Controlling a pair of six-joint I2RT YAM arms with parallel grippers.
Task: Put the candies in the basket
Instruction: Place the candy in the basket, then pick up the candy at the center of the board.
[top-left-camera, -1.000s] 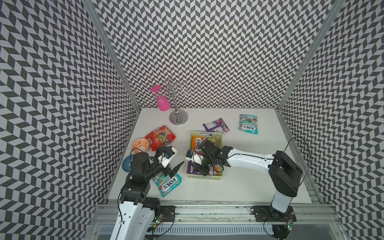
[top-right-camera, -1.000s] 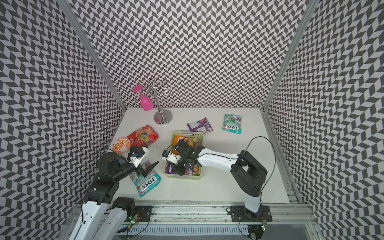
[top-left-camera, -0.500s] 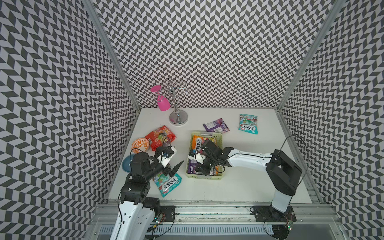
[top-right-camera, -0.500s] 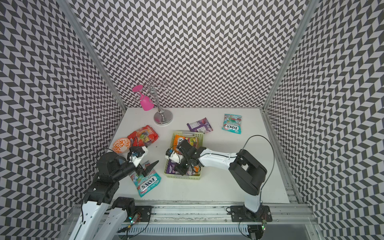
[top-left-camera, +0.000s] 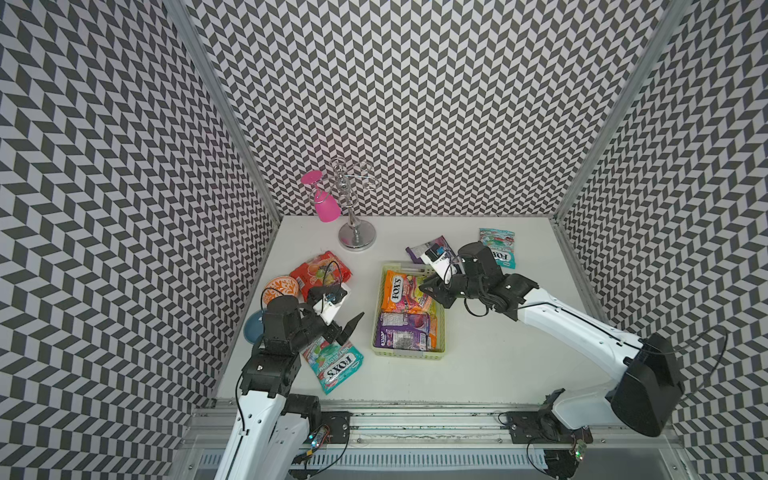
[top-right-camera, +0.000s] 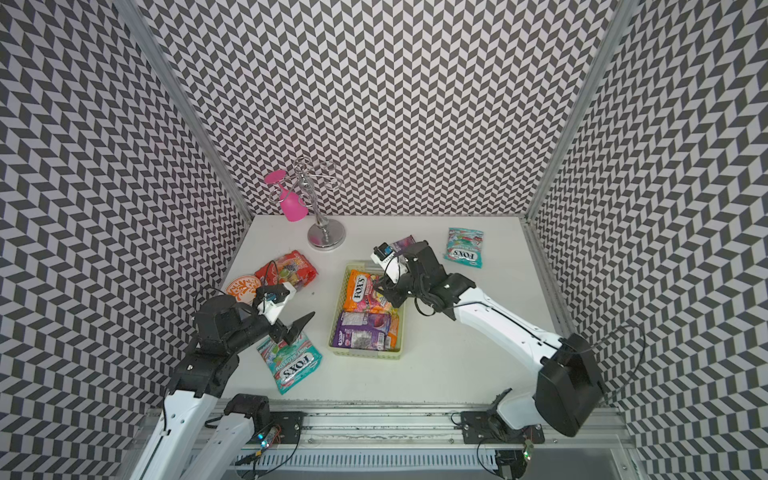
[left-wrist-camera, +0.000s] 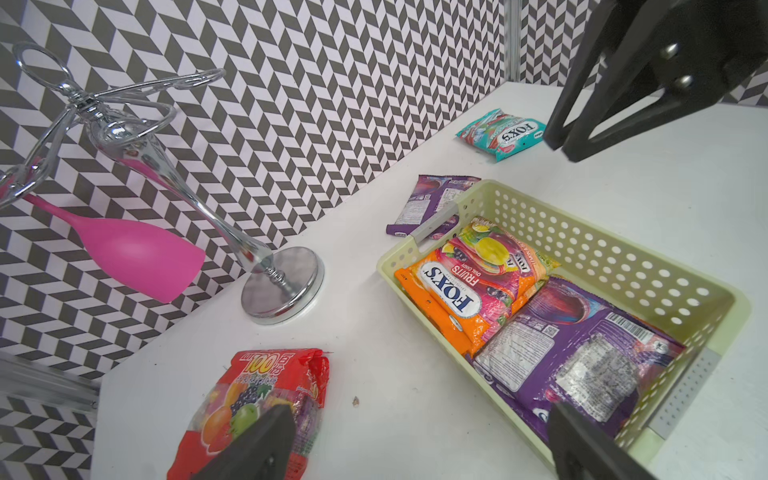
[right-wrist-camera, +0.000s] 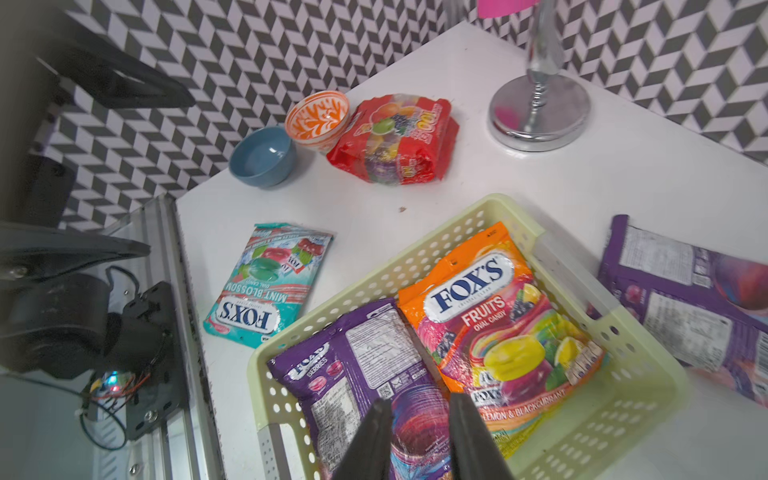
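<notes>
In both top views my right gripper (top-left-camera: 432, 293) has come up from low in the basket (top-left-camera: 409, 354), where it sat shut a second ago. It now hangs over the basket's far right rim, jaws a little apart with nothing between them. The purple bag (top-left-camera: 401, 332) lies flat in the basket's near half, beside the orange bag (top-left-camera: 401, 291), so I judge that drop done.

My left gripper (top-left-camera: 347, 328) stays spread wide and empty, left of the basket, above the near teal bag (top-left-camera: 334, 365). Four bags are still outside the basket:
- the near teal bag
- the red bag (top-left-camera: 318, 270), further left of the basket
- the outer purple bag (top-left-camera: 419, 251), just beyond the basket
- the far teal bag (top-left-camera: 496, 243), beyond the basket and to its right

My right arm covers part of the far teal bag in a top view. In a top view my wrist camera hides most of the outer purple bag (top-right-camera: 403, 241).

From my left wrist, both bags fill the basket. An orange edge shows beneath them, and I cannot tell whether it is a third bag. One of my fingers (left-wrist-camera: 257, 440) cuts across the red bag, and the near teal bag is out of frame.

From my right wrist, my fingers (right-wrist-camera: 374, 432) stand a narrow gap apart above the purple bag, clear of it as far as I can judge. Their roots run off the frame, as does the outer purple bag.
</notes>
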